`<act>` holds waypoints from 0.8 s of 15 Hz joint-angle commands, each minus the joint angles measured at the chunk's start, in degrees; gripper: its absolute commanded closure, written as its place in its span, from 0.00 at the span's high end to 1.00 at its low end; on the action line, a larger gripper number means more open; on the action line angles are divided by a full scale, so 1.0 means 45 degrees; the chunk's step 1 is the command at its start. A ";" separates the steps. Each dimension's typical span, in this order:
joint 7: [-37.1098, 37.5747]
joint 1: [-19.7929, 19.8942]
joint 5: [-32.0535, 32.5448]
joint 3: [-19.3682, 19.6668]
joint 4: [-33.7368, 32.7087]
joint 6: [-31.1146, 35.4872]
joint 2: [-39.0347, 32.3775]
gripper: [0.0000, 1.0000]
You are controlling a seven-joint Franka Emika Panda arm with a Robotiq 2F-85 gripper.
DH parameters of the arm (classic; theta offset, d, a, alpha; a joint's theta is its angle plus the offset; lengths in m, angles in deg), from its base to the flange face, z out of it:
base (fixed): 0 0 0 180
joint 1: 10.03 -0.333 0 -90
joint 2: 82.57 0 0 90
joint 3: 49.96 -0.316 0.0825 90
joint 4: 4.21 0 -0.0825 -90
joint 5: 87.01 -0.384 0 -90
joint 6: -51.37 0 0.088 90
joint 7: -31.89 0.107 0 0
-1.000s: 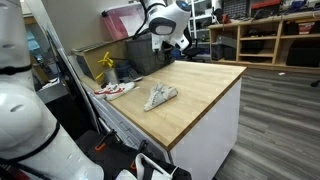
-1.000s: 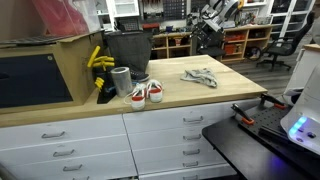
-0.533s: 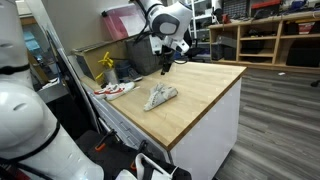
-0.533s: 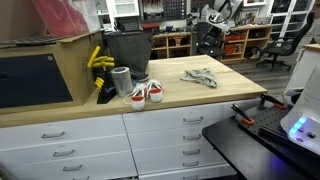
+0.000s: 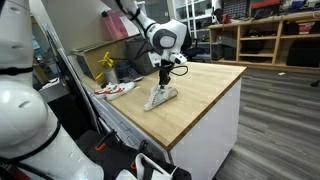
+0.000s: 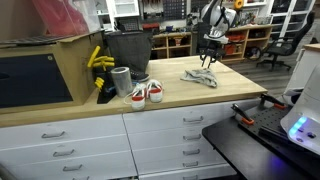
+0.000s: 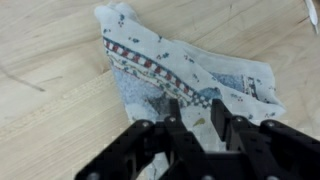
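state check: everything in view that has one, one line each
patterned cloth, crumpled, lying flat on the wooden countertop
gripper, down over the patterned cloth, jaws part-way in with a gap; can't tell if it grips
sneakers, pair side by side, soles down, near the countertop edge
grey container, upright
drawers, shut

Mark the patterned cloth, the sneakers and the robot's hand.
patterned cloth [image 7: 150, 63]: wrist view, on its checked border band.
sneakers [image 6: 142, 96]: in an exterior view, on one shoe's white side.
hand [image 7: 197, 112]: wrist view, midway between the two fingertips.
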 commanded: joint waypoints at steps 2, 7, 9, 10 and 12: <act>0.0596 -0.0304 0.0490 -0.0005 -0.0051 0.1457 -0.0640 0.01; 0.0866 -0.0439 0.0818 0.0048 -0.0097 0.2674 -0.1515 0.00; 0.1027 -0.0478 0.1081 0.0088 -0.0073 0.3028 -0.1818 0.00; 0.1148 -0.0503 0.1151 0.0106 -0.0082 0.3122 -0.1874 0.00; 0.1247 -0.0474 0.1183 0.0065 -0.0095 0.2977 -0.1769 0.00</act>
